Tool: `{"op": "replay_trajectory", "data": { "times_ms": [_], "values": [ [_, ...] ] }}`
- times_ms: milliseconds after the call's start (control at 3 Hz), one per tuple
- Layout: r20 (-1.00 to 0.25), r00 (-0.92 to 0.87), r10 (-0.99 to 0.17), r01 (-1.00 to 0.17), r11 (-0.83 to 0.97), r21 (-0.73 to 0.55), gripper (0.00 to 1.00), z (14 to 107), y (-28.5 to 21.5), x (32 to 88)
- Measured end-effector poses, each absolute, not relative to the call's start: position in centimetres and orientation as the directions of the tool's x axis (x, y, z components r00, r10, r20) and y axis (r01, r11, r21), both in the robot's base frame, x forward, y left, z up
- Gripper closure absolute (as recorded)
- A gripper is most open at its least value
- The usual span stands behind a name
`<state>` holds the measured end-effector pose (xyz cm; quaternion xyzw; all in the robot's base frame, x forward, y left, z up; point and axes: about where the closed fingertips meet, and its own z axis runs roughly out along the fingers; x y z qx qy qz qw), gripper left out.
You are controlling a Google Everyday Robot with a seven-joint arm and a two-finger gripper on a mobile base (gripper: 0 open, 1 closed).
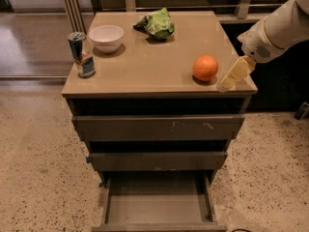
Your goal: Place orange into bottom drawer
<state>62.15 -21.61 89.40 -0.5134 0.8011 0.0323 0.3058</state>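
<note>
**Squarely on the bench: orange at the right front, bottom drawer open below**

Camera view. The bench (159,59) is a grey-brown cabinet with a smooth, flat, faintly glossy top. The orange (205,67) sits on it near the right front corner: a small round fruit with bright, matte skin, casting a short shadow at its base. It is smaller than the bowl (106,36), a plain white round one at the back left. A slim can (82,54) stands upright just in front of the bowl, by the left edge. A crumpled green bag (158,23) lies at the back centre.

The arm (280,30), cased in white, rounded plastic, comes in from the upper right and is cut off by the picture's edge. The jaws, cream-coloured and blocky, slant down over the bench's right front corner, just beside the orange on its right. They hold nothing. They are wide open; whether they touch the fruit cannot be told.

Below the top, the top drawer (157,128) shows pale scratches on its flat front. The middle drawer (157,161) is plain. The bottom drawer (157,204) is pulled well out, a shallow rectangular tray with a bare grey floor; its front is cut off at the lower edge. A speckled stone floor (34,168) surrounds the cabinet.
</note>
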Motion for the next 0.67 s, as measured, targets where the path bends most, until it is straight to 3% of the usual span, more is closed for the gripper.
{"op": "replay_trajectory", "data": {
  "times_ms": [667],
  "values": [
    [-0.662,-0.274,-0.698,-0.806,0.542,-0.238,0.00,86.0,-21.6,64.1]
  ]
}}
